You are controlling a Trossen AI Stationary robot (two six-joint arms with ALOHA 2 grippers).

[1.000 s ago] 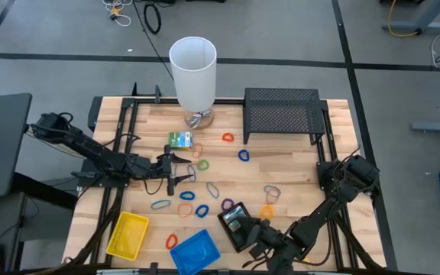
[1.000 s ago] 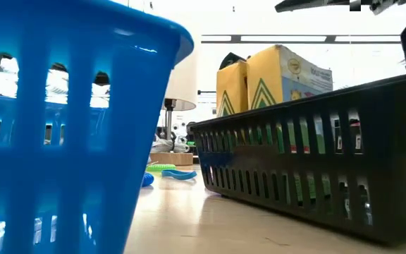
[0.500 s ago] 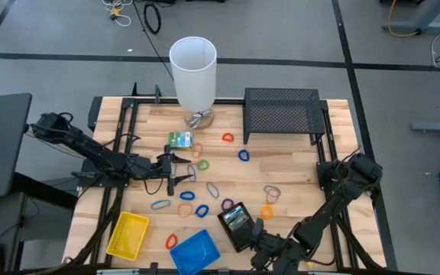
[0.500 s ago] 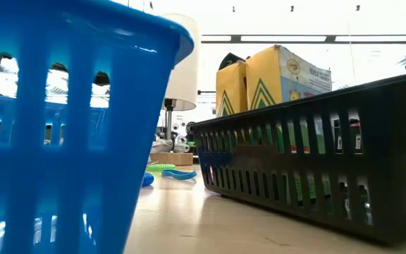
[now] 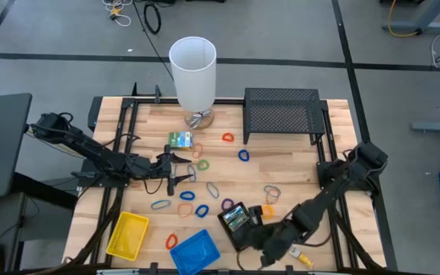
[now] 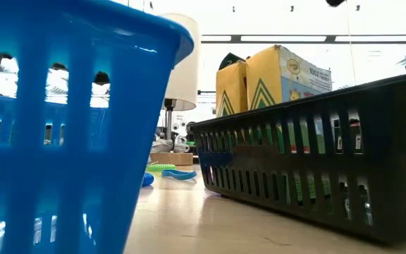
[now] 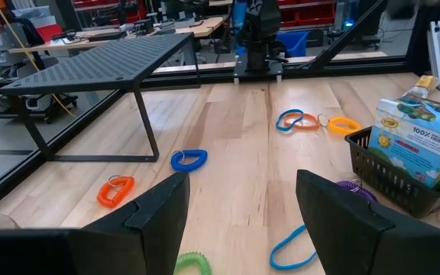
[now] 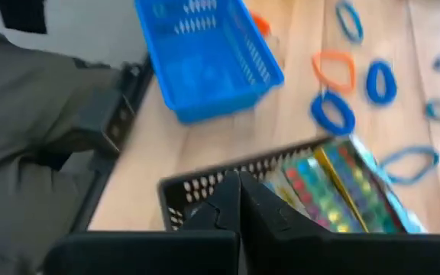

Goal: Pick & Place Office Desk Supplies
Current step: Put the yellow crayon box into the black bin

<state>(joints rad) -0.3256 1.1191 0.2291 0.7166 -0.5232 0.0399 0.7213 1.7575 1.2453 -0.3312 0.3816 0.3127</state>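
The wooden desk (image 5: 296, 164) carried scattered rubber-band loops (image 5: 202, 210), a green box (image 5: 179, 140), a white cylinder (image 5: 193, 72) and mesh rack (image 5: 281, 111) far, and near, yellow (image 5: 127, 234), blue (image 5: 194, 251) and black (image 5: 235, 224) trays.

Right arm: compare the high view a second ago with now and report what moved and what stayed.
The right hand shut empty and slid a little toward the near table edge, still by the black tray's right side, its elbow swinging farther in over the table. The tray and its boxes stayed put. The left hand kept open at mid-table; the blue tray, yellow tray and rubber-band loops did not move.
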